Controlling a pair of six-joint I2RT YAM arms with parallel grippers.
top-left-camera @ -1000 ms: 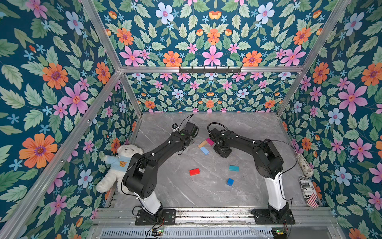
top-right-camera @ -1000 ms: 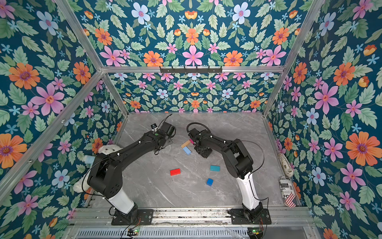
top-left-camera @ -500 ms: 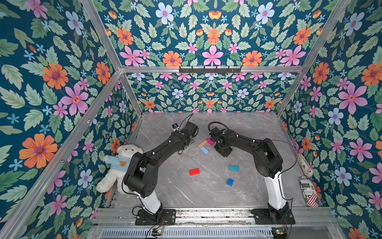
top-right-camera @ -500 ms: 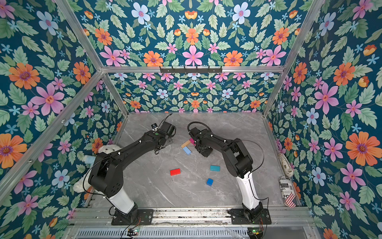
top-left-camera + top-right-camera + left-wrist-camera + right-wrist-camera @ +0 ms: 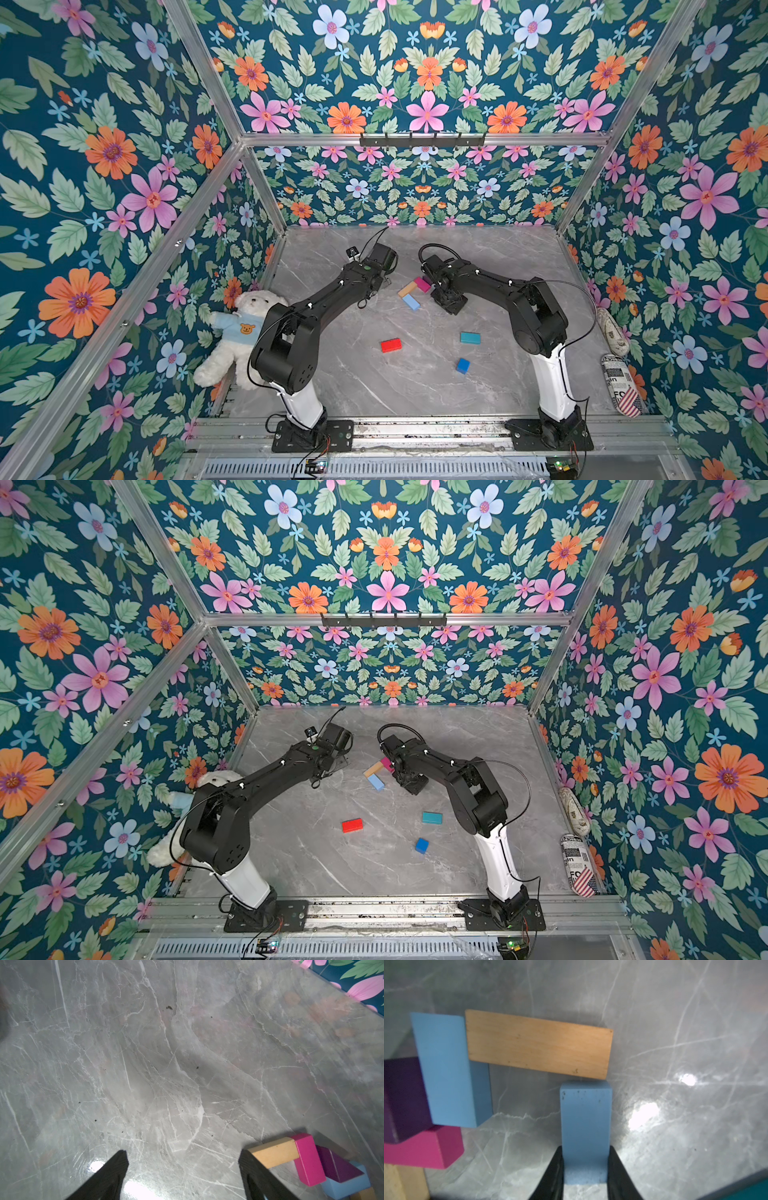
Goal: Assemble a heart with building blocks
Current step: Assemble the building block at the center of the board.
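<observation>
Nothing moved: right gripper [image 5: 585, 1150] clasps a blue block [image 5: 585, 1113], arm-hidden overhead; left gripper [image 5: 183, 1155] spread.

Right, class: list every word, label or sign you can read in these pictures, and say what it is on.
"FO": on the newsprint-patterned item by the right wall; its other print is too small to read.
Teddy: a bear-face badge on its sweater, no words.

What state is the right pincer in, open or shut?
Shut: the right pincer clamps the light blue block, jaws against both its sides.
</observation>
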